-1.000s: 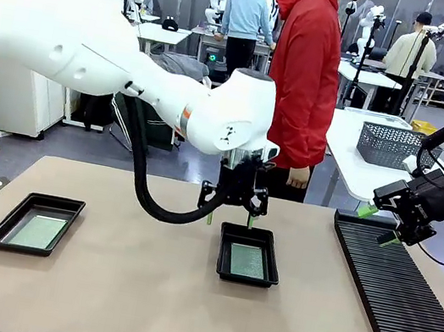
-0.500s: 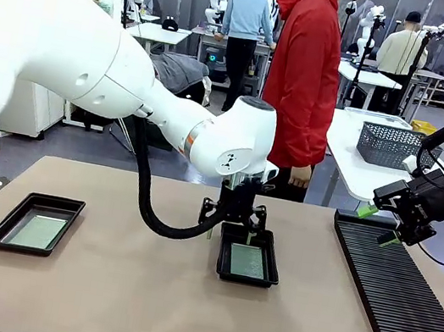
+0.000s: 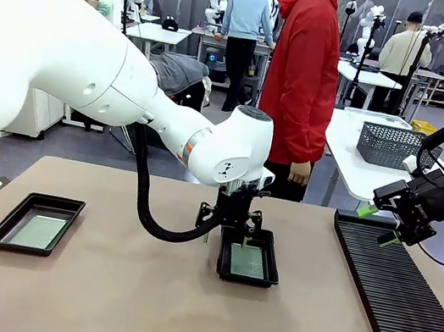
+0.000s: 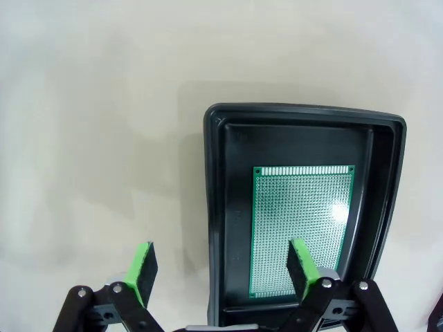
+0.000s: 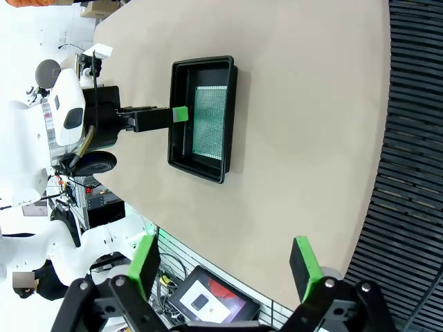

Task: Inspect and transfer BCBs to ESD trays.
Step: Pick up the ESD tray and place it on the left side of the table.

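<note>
Two shallow black plastic trays lay on the beige tabletop [image 3: 115, 285], both rectangular with raised rims and rounded corners. One tray [image 3: 34, 223] sat near the left edge; the other tray [image 3: 249, 257] sat about mid-table, nearer the far edge. Each held one thin flat board: a pale green board [image 3: 37, 231] in the left tray, and a green board [image 3: 247, 261] with a fine dotted grid in the middle tray. Two boards counted, two trays.

In the left wrist view the middle tray's board [image 4: 302, 228] lay flat on the tray floor, clear of the walls, with a small glare spot on it.

The left gripper [image 3: 227, 234] hung low over the far left corner of the middle tray, fingers spread wide, holding nothing. In its wrist view one green pad stood over bare tabletop and the other over the tray; whether they touched anything could not be told.

The right gripper [image 3: 372, 224] hovered above the far end of a long black ribbed rack [image 3: 402, 292] along the right edge, fingers wide apart and empty.

One grey wire-mesh basket [image 3: 393, 145] stood on a white side table beyond. A person in a red top [image 3: 305, 77] stood at the far edge.
</note>
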Robot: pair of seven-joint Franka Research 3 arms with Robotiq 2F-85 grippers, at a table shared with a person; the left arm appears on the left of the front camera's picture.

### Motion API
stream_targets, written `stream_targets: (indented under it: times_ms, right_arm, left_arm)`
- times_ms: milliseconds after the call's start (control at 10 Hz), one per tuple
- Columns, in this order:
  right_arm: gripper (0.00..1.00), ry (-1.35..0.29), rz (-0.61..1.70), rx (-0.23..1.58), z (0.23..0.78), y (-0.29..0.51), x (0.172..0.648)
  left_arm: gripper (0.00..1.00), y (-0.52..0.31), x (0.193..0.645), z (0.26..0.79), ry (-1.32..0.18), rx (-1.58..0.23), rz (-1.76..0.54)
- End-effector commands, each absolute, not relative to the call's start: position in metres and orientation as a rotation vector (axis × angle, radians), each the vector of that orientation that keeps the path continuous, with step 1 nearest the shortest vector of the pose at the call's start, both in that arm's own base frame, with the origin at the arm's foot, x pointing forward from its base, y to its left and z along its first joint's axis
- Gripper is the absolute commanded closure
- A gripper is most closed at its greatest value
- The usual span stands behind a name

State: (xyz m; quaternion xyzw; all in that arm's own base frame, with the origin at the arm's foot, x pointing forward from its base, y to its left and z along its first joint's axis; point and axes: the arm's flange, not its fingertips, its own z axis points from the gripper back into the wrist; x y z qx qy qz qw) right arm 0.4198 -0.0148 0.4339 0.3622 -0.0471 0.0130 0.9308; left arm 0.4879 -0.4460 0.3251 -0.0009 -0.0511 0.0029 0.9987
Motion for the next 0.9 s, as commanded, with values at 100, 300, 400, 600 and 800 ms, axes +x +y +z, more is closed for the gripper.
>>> stream_targets:
  times_ms: [100, 300, 400, 600, 800]
  right_arm:
    - [0.0, -0.098, 0.001, 0.74, 0.4331, -0.0125, 0.4176]
    - [0.0, -0.098, 0.001, 0.74, 0.4331, -0.0125, 0.4176]
    - [0.0, -0.098, 0.001, 0.74, 0.4331, -0.0125, 0.4176]
    - [0.0, -0.098, 0.001, 0.74, 0.4331, -0.0125, 0.4176]
    - [0.0, -0.098, 0.001, 0.74, 0.4331, -0.0125, 0.4176]
  left_arm:
    - [0.0, -0.4458, 0.487, 0.3274, -0.101, 0.001, 0.006]
    - [0.0, -0.4458, 0.487, 0.3274, -0.101, 0.001, 0.006]
    - [0.0, -0.4458, 0.487, 0.3274, -0.101, 0.001, 0.006]
    - [0.0, -0.4462, 0.4879, 0.3254, -0.102, -0.002, 0.006]
    - [0.1, -0.4395, 0.4901, 0.3257, -0.111, -0.022, 0.0]
